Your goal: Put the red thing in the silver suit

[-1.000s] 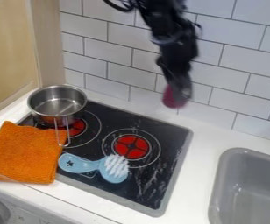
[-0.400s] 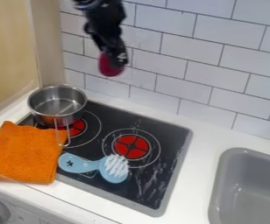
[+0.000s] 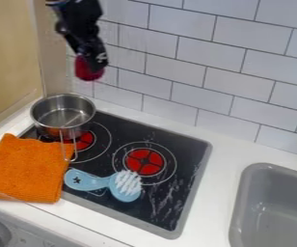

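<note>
Well, the red thing (image 3: 87, 70) is up in the air toward the upper left of the frame, pinched in the jaws of the gripper (image 3: 96, 59), as far as I can judge. It sits at their lower end, a rounded lump; I can't make out its long axis. The pot (image 3: 50, 131) stands upright at the left, on the back corner of the stove (image 3: 184, 152), with its mouth open upward. From here the red thing looks above the pot and a touch to the right of its middle, apart from the rim. So what's wanted, I'd say, is a small shift left and then a drop; let go too soon and it might strike the right edge or tumble behind.

A second ago the arm had it right of the pot, near the middle of the frame; since then it has swung well left and ended up higher in the frame. The pot hasn't budged.
</note>
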`<state>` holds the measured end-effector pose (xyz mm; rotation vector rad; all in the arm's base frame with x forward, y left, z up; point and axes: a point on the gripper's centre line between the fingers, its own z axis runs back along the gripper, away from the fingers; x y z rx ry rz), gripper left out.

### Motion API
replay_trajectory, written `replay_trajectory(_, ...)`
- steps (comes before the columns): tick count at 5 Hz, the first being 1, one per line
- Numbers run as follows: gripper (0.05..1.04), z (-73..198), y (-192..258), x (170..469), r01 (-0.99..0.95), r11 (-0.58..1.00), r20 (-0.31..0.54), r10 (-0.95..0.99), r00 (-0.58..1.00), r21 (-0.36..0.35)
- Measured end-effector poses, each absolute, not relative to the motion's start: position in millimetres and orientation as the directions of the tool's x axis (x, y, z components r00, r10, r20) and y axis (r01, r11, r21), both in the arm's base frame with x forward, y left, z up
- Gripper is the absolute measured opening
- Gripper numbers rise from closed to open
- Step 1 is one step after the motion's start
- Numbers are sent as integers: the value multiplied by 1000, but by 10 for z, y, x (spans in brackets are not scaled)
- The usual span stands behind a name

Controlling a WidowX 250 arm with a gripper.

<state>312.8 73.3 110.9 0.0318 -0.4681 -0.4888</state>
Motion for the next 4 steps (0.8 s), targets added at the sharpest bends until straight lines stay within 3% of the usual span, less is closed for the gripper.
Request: replay_trajectory(4,653,612,1045,3101,393,917,326,-392,860,68)
